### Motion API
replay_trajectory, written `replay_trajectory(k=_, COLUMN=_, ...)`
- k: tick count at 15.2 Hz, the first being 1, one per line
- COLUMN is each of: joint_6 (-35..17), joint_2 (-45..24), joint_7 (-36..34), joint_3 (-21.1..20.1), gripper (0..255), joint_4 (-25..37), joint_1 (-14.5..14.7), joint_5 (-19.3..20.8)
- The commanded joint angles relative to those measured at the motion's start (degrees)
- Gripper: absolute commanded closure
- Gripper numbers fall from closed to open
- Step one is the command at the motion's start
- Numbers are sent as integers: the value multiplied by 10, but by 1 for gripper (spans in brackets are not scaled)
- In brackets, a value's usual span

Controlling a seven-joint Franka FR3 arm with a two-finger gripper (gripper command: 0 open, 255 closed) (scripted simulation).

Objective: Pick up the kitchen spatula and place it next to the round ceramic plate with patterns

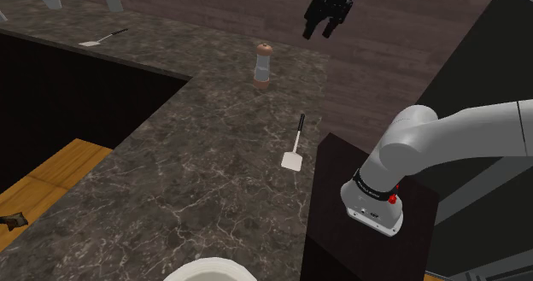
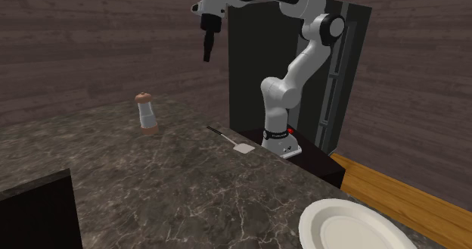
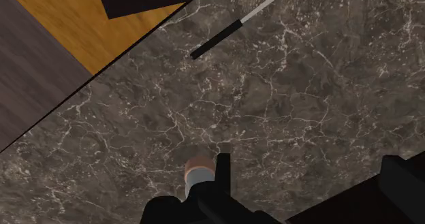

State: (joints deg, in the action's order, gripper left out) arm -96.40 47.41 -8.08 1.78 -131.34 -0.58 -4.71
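- The gripper [image 1: 318,30] hung high above the counter [image 1: 196,185], empty. Its fingers [image 3: 222,167] stood wide apart with nothing between them.
- Roughly below it, a brown-capped shaker [image 1: 263,64] stood upright on the dark marbled top.
- The spatula [image 1: 295,146] lay flat on the counter, well apart from the gripper and just beside the black stand [image 1: 367,237]. Its slim black handle pointed toward the shaker and its pale blade toward the plate.
- Judged light, stiff and low-lying. The thin handle could pivot or slip in the jaws.
- Best hold judged across the handle near the blade neck, fingers straddling it down to the counter.
- The plate [image 1: 205,263], plain white as drawn, sat well apart from the spatula.
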Motion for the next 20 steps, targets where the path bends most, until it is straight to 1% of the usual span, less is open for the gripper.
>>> replay_trajectory(k=1, joint_6=0, joint_2=0, joint_7=0, joint_3=0, gripper=0, joint_4=0, joint_1=0, joint_5=0)
replay_trajectory(k=6, joint_6=-52, joint_2=43, joint_7=-125, joint_3=-54, gripper=0, joint_4=-110, joint_1=-41, joint_5=-12)
replay_trajectory(k=11, joint_6=-97, joint_2=72, joint_7=-253, joint_3=-117, gripper=0, joint_4=-204, joint_1=-72, joint_5=-39)
replay_trajectory(k=16, joint_6=-142, joint_2=82, joint_7=-388, joint_3=-189, gripper=0, joint_4=-282, joint_1=-90, joint_5=-81)
replay_trajectory(k=20, joint_6=-184, joint_2=67, joint_7=-500, joint_3=-255, gripper=0, joint_4=-331, joint_1=-96, joint_5=-126)
